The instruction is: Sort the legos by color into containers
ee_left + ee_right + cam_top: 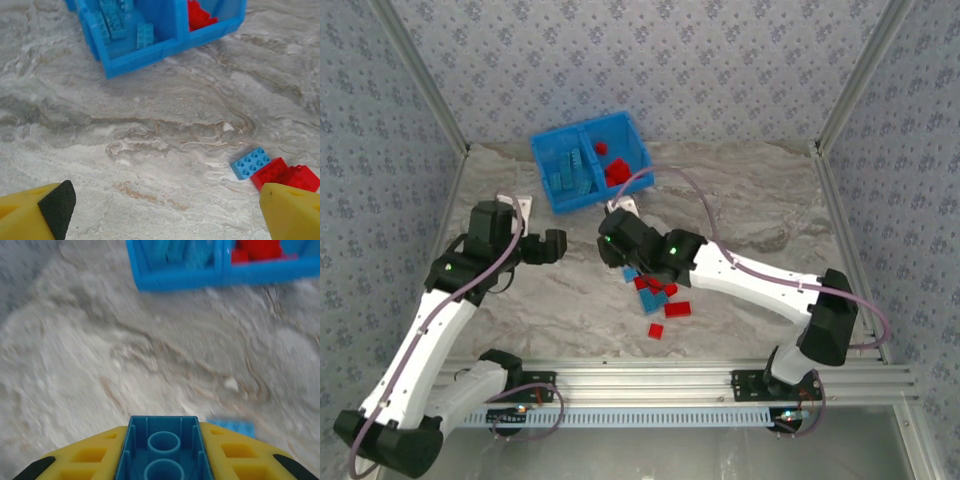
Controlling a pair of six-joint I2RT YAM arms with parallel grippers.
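Right wrist view: the right gripper (162, 436) has its jaws pinched on a light blue brick (162, 460), one yellow finger against each long side. The brick's hollow underside faces the camera, and its long axis runs along the fingers, pointing ahead toward the blue bin (180, 281) at the far side of the table (75, 365).

In the left wrist view, the left gripper (165, 215) hangs over bare table with its jaws spread wide and nothing between them. Ahead and to its right lies another light blue brick (251, 163), studs up, its long axis slanting from lower left to upper right, touching a pair of red bricks (286, 175).

From the top external view, the bin sits skewed on the table, its long axis rising toward the right. Its left compartment (568, 168) holds light blue bricks and its right compartment (615, 160) holds red ones. A loose cluster of red and blue bricks (658, 292) lies near the right arm.
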